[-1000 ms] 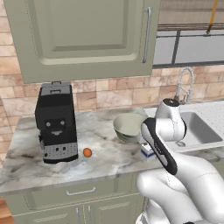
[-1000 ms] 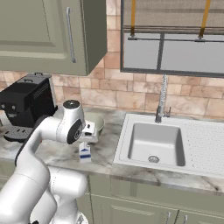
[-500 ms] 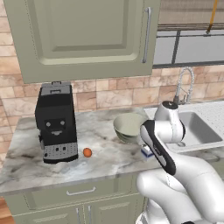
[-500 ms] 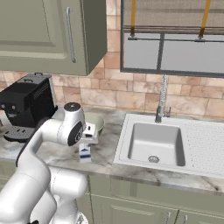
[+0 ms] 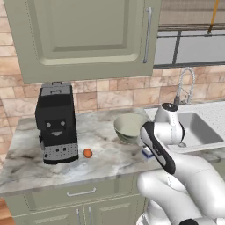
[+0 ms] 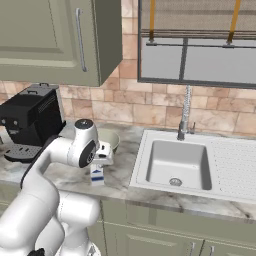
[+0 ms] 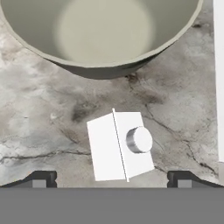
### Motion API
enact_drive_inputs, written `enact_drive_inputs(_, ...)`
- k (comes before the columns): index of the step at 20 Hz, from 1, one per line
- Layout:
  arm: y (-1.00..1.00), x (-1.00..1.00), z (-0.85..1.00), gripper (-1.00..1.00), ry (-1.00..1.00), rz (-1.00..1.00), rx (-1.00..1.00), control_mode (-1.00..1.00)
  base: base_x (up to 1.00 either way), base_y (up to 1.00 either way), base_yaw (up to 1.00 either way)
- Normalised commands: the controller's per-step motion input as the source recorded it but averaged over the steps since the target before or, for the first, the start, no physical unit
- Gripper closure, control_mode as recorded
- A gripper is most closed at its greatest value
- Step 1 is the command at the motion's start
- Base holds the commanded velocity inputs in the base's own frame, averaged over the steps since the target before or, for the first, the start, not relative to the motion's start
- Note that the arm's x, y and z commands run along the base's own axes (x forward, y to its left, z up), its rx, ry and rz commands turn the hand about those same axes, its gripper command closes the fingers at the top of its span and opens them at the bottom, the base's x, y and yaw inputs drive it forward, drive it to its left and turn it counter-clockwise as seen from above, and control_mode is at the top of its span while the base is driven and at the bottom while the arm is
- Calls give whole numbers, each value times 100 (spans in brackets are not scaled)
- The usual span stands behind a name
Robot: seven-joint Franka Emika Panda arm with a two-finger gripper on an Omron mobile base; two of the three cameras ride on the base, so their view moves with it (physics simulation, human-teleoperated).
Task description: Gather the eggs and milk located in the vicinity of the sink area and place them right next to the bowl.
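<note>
**Over the counter: hand released above the milk carton**

At centre frame in the hand view, we see the milk [image 7: 121, 145] from above: a white carton with a gabled ridge and a round cap, standing on the marble counter [image 7: 39, 118] and touching nothing. Our gripper [image 7: 109, 178] is released, its two dark finger tips [image 7: 40, 178] spread wide at the lower left and lower right of that frame, with the carton between them and slightly above; neither tip touches it.

Across the top of the hand view, the bowl [image 7: 105, 35] spans most of the frame, close to the carton but apart from it.

From the left base view, we locate the bowl [image 5: 128, 127] at centre, the milk [image 5: 147, 152] just right of and below it, largely hidden by the arm, and the egg [image 5: 88, 153] at lower left of centre, just beside the black coffee machine [image 5: 56, 123]. The egg lies well apart from the bowl.

From the right base view, the milk [image 6: 97, 174] stands left of the sink [image 6: 180, 162], with the bowl [image 6: 110, 139] just above it.
</note>
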Motion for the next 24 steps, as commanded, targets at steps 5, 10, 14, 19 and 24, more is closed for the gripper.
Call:
enact_drive_inputs(5,-3,11,-5,-100,0,0,0,-100,0,0,0)
enact_drive_inputs(10,-1,10,-5,-100,0,0,0,-100,0,0,0)
enact_drive_inputs(14,-1,8,-7,-100,0,0,0,-100,0,0,0)
enact_drive_inputs(19,0,2,-11,-100,0,0,0,-100,0,0,0)
enact_drive_inputs(24,0,0,-14,-100,0,0,0,-100,0,0,0)
